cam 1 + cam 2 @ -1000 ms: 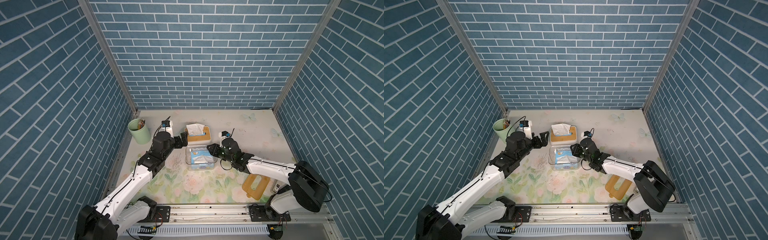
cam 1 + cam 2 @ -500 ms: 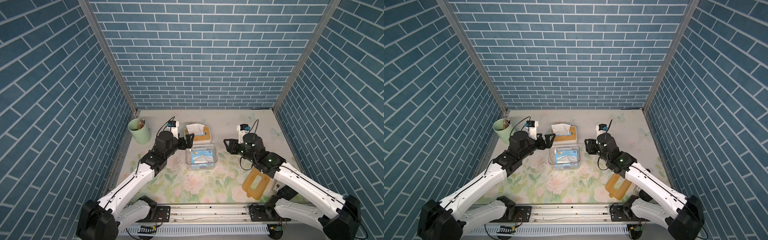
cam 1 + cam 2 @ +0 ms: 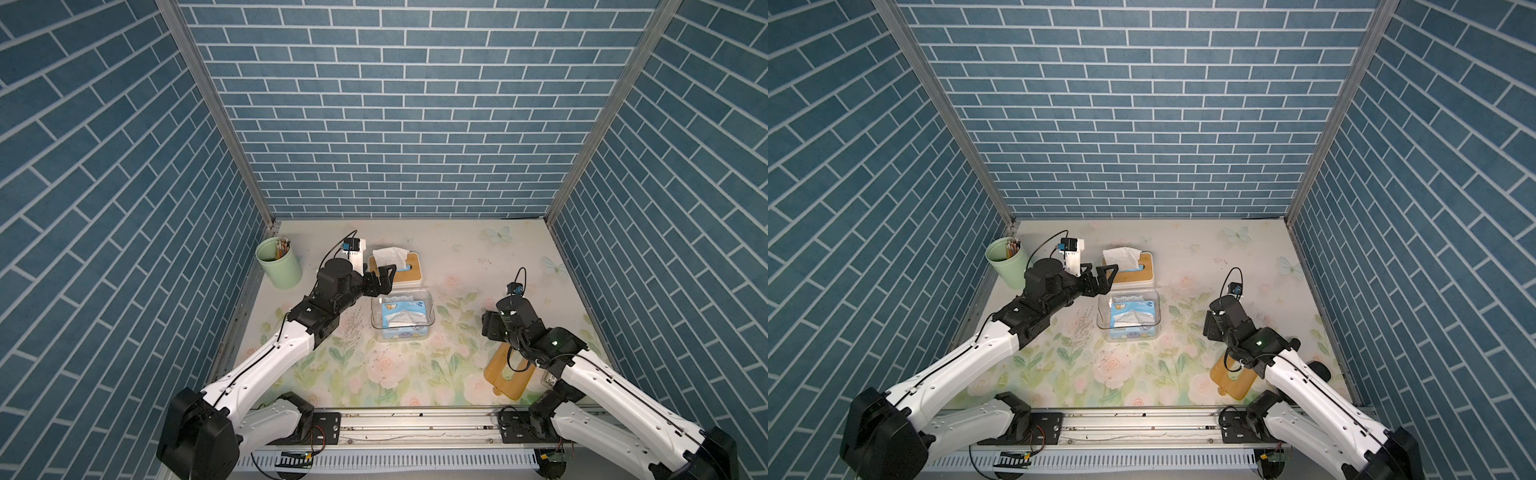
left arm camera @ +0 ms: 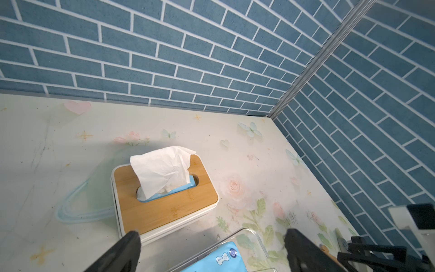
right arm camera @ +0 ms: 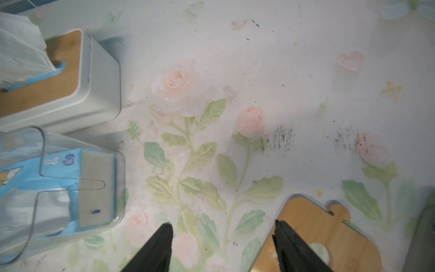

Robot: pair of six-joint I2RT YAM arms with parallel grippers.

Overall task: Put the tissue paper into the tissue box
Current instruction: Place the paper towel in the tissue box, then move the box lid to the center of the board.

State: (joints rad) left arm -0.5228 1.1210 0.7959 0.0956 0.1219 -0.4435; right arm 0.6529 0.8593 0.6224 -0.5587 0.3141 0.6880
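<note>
Near the middle of the floral desk (image 3: 461, 266), in both top views: the clear tissue box (image 3: 430, 305), lidless, with the blue tissue pack (image 3: 405, 318) already lying inside and a white sheet showing at the pack's slit. Just behind it, toward the back wall, close but apart: a white tissue box (image 3: 411, 268) with a bamboo top and a crumpled tissue standing out of the slot. Left pincer (image 3: 382, 280) hovering above the gap between these two boxes, jaws spread wide, nothing between them. In the left wrist view, both black fingertips (image 4: 131, 240) at the edge of the frame, the white box beyond them and a corner of the clear box beneath. Right pincer (image 5: 222, 229) well apart from the clear box, on the robot's right side, low over the desk, jaws parted and empty, one finger over the edge of a loose bamboo lid (image 5: 329, 235) lying flat on the desk. At the far left corner, by the wall: a green cup (image 3: 279, 268) holding pencils.
</note>
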